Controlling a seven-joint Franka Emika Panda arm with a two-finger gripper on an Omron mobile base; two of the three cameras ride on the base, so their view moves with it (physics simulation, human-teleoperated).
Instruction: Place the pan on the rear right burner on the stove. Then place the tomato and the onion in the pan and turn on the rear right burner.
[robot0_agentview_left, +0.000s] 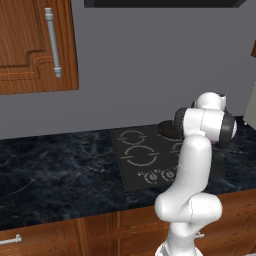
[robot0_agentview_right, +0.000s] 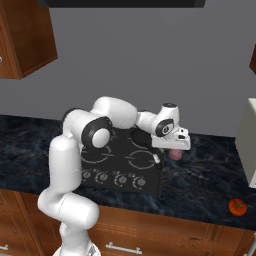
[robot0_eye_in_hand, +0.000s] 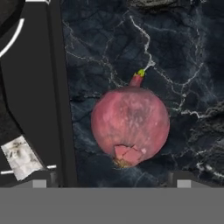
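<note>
Directly below the hand camera, the onion (robot0_eye_in_hand: 130, 127) lay on the dark marbled counter (robot0_eye_in_hand: 183, 57), pinkish-purple, with its short stem toward 12 o'clock and its rough root end toward 6 o'clock. Both finger tips (robot0_eye_in_hand: 40, 180) stood wide apart at the bottom of that view, one at 7 o'clock and one at 5 o'clock of the onion, neither touching it; the gripper (robot0_eye_in_hand: 112, 181) was open and held nothing. At 9 o'clock of the onion ran the straight edge of the stove (robot0_eye_in_hand: 39, 87), black glass, with an arc of a pale ring at the upper left. The pale tip of the pan's handle showed at 8 o'clock, over the glass.

From the right base view, the gripper (robot0_agentview_right: 172, 144) hung just above the onion (robot0_agentview_right: 175, 154), which sat on the counter just beside the stove's right edge (robot0_agentview_right: 150, 176). The tomato (robot0_agentview_right: 237, 207) lay well apart, at 4 o'clock of the onion, near the counter's front edge. Four knobs (robot0_agentview_right: 120, 180) lined the stove's front.

Farther back, the pan (robot0_agentview_left: 169, 130) rested on the rear right burner, partly hidden by the arm in the left base view; the burner's ring itself could not be made out beneath it.
</note>
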